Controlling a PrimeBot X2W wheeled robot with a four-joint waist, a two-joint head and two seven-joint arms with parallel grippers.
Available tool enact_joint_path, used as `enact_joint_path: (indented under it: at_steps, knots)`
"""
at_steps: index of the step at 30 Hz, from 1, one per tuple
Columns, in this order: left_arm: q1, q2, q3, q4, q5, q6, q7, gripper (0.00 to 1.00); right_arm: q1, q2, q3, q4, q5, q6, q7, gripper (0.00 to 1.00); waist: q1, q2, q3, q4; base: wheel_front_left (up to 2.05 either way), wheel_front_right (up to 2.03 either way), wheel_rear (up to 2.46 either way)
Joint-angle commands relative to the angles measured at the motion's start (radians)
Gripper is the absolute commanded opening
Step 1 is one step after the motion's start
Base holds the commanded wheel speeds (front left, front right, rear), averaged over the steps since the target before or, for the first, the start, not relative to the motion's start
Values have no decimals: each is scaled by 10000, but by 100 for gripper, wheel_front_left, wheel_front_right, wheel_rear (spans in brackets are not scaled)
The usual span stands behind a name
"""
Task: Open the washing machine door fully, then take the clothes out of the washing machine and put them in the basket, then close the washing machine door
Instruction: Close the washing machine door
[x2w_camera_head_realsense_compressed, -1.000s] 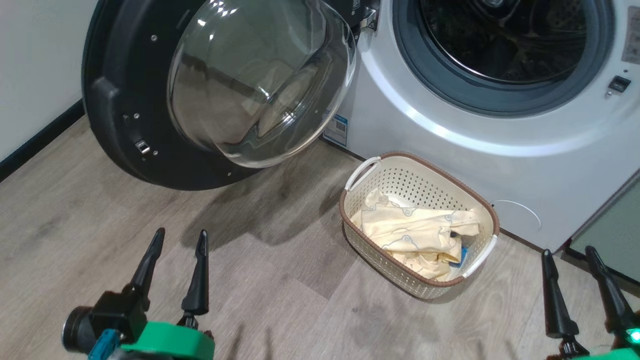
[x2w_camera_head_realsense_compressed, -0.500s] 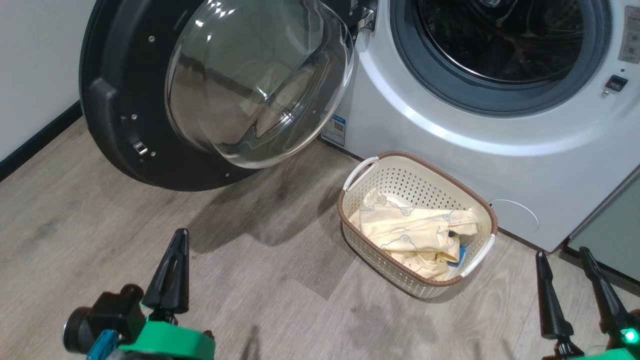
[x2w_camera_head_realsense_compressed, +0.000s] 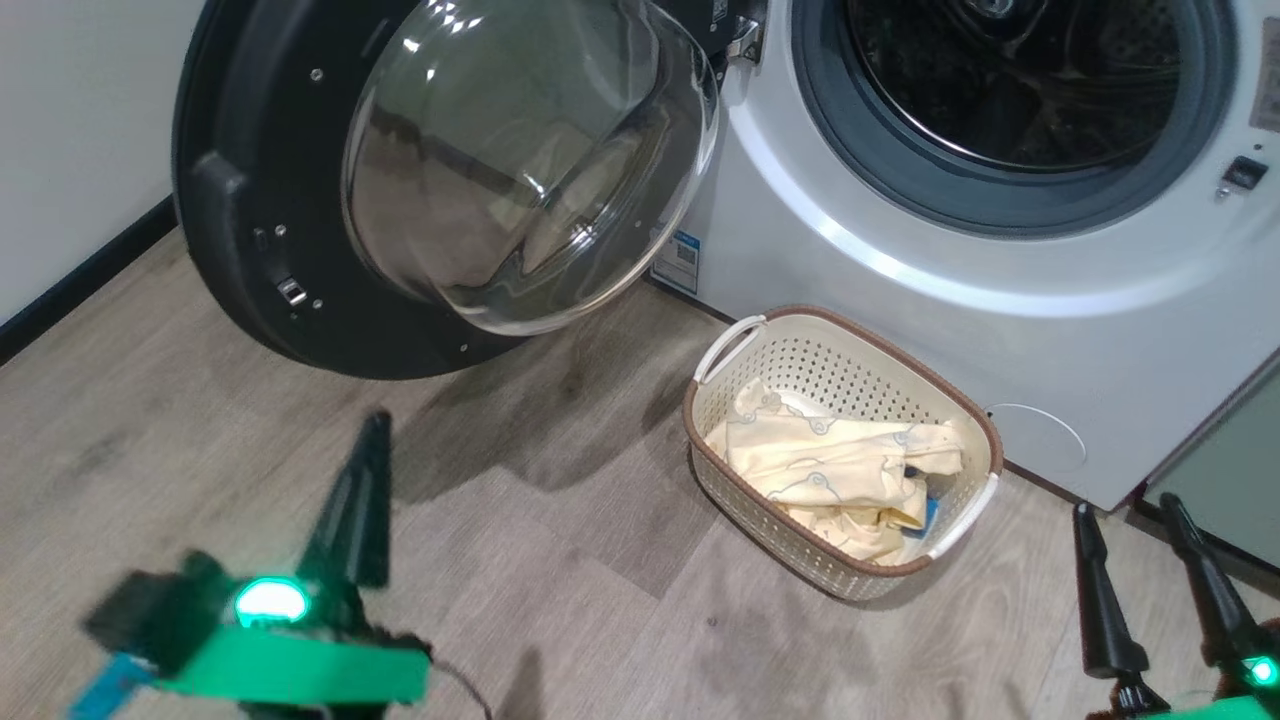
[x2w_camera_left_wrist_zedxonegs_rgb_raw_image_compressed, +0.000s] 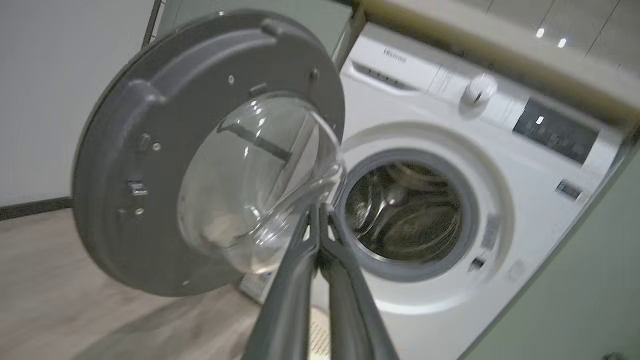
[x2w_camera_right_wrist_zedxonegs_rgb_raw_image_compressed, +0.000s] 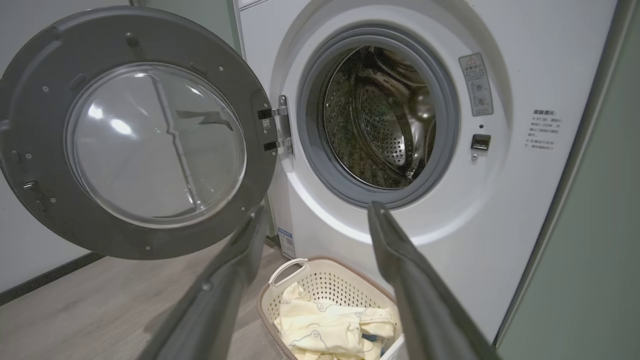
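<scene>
1. The left gripper (x2w_camera_head_realsense_compressed: 372, 440), whose fingers stood apart a second ago, has now pressed them flat together on nothing. It is blurred in the head view, up in the air over the floor in front of the washing machine (x2w_camera_head_realsense_compressed: 900, 290).
2. The right gripper (x2w_camera_head_realsense_compressed: 1127, 510) has its fingers spread wide and holds nothing. It sits low, off the machine's right front corner.
3. The drum (x2w_camera_head_realsense_compressed: 1010, 80) looks empty, and the pale-yellow clothes (x2w_camera_head_realsense_compressed: 830, 465) lie in the basket (x2w_camera_head_realsense_compressed: 850, 325), which sits on the floor close against the machine's front, below the opening.
4. Judgement: unloading looks done and only closing the door is left. Closed fingers would suit pushing it.
5. The washing machine door (x2w_camera_head_realsense_compressed: 450, 180) hangs wide open to the left of the machine's opening, hinged on the edge nearest it. Its inner face and bulging glass bowl point out into the room.
6. The door is round, so it has no long axis. The basket's long side runs roughly along the machine's front.
</scene>
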Motion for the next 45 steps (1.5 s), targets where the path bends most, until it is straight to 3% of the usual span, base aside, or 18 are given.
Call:
enact_joint_path:
  at_steps: [1, 6, 10, 16, 22, 29, 40, 45]
  knots:
    - [-727, -54, 505, -700, -815, -226, -85, 0, -409, -279, 111, -350, -32, 14, -65, 100, 0, 0, -9, 33, 0, 0, 0]
    - [-1118, -110, 1164, -1629, -3156, -672, -99, 0, -361, -282, 81, -403, -47, 14, -65, 100, 0, 0, 4, 123, 0, 0, 0]
    - [-1716, -19, 2080, -2202, -4935, -757, 125, 0, -313, -380, 91, -446, -117, 14, -65, 100, 0, 0, 44, 221, 0, 0, 0]
    - [-3451, 1462, 3720, -1767, -6449, -321, 994, 0, -308, -494, 83, -514, -178, 14, -65, 100, 0, 0, 161, 311, 0, 0, 0]
    - [-5400, 2975, 4482, 468, -7560, 202, 1985, 0, -374, -578, 163, -526, -148, 14, -65, 100, 0, 0, 257, 206, 0, 0, 0]
    - [-7232, 4252, 4441, 3925, -8145, 428, 2947, 0, -477, -723, 276, -533, -118, 14, -65, 100, 0, 0, 466, -85, 0, 0, 0]
    - [-9091, 5275, 4086, 7783, -8672, 136, 4138, 0, -687, -992, 360, -584, -106, 14, -65, 100, 0, 0, 920, -461, 0, 0, 0]
    - [-9558, 5458, 3851, 8931, -8762, 356, 4698, 0, -722, -1074, 346, -610, -132, 14, -65, 100, 0, 0, 1058, -468, 0, 0, 0]
